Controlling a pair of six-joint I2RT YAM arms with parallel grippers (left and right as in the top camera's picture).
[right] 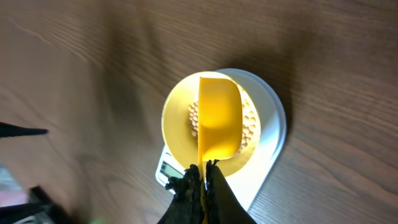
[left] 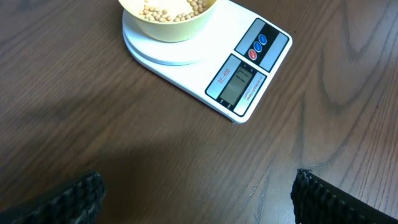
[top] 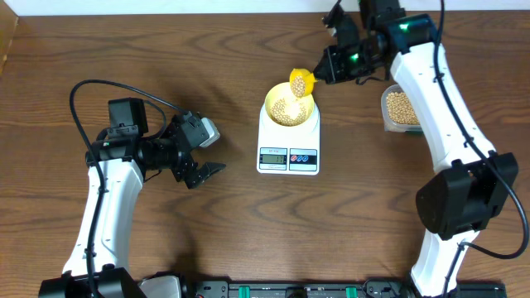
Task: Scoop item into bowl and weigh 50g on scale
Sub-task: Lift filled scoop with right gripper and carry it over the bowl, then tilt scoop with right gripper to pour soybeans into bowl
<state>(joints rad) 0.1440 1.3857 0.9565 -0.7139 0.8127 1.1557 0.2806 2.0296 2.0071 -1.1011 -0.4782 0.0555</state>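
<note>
The left gripper (top: pixel 207 172) sits with fingers wide apart; the right gripper (top: pixel 325 64) reaches far out, pinching a scoop (top: pixel 300 81)

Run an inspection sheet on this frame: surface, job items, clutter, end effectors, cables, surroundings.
Surface: dark wooden table, no spilled beans seen.
Job's things: bowl sits on the scale and holds beans; the scale's readout is too small to read. A clear tub of beans stands to the right of the scale.
Clutter: nothing seen.
Grippers: right end effector is shut on the yellow scoop, which is held over the bowl. Left end effector is open and empty, left of the scale.
Cables: black cable loops above the left arm.
Surroundings: black rail along the near edge.
</note>
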